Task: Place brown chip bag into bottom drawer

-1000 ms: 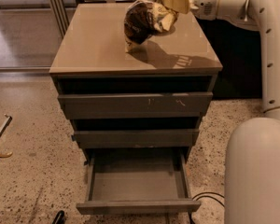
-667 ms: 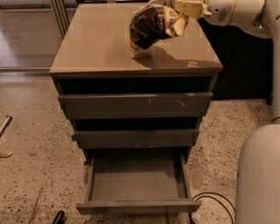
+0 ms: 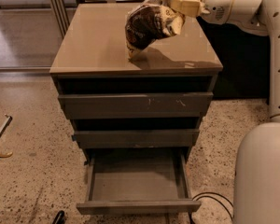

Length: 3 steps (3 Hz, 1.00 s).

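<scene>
Holding: brown chip bag (image 3: 147, 26) clamped at its upper edge by gripper (image 3: 179, 6), over cabinet top (image 3: 95, 43) | bottom drawer (image 3: 137, 205) pulled open, well below | risk: bag could be slipped from the foil pinch or snagged on upper drawers (image 3: 135, 105) when lowered.

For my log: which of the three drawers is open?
The bottom drawer, its tray exposed; the two above are pushed in. The gripper holds the brown chip bag over the cabinet top.

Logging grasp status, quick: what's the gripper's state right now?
Gripper: shut on the crumpled, shiny dark brown foil chip bag, above the back right of the grey-brown cabinet top.
</scene>
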Motion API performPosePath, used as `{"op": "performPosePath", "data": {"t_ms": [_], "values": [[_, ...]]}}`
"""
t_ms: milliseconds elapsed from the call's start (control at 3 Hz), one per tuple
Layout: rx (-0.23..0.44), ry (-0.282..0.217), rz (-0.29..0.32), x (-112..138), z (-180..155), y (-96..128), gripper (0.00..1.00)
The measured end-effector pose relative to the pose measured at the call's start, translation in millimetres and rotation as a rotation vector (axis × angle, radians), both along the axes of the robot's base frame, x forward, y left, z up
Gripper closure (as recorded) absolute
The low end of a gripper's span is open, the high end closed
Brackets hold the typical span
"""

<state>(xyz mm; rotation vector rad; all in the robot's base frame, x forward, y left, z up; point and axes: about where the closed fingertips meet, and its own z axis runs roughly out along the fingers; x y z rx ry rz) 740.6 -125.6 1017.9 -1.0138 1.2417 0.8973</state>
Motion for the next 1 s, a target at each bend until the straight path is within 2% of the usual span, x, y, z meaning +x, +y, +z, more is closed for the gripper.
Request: {"op": "performPosePath", "data": {"t_ms": [333, 667, 1000], "values": [[-0.004, -0.057, 0.070, -37, 31, 1, 1.00], [-0.034, -0.109, 0.122, -86, 66, -7, 1.00], [-0.092, -0.147, 0.162, -132, 92, -11, 1.00]]}}
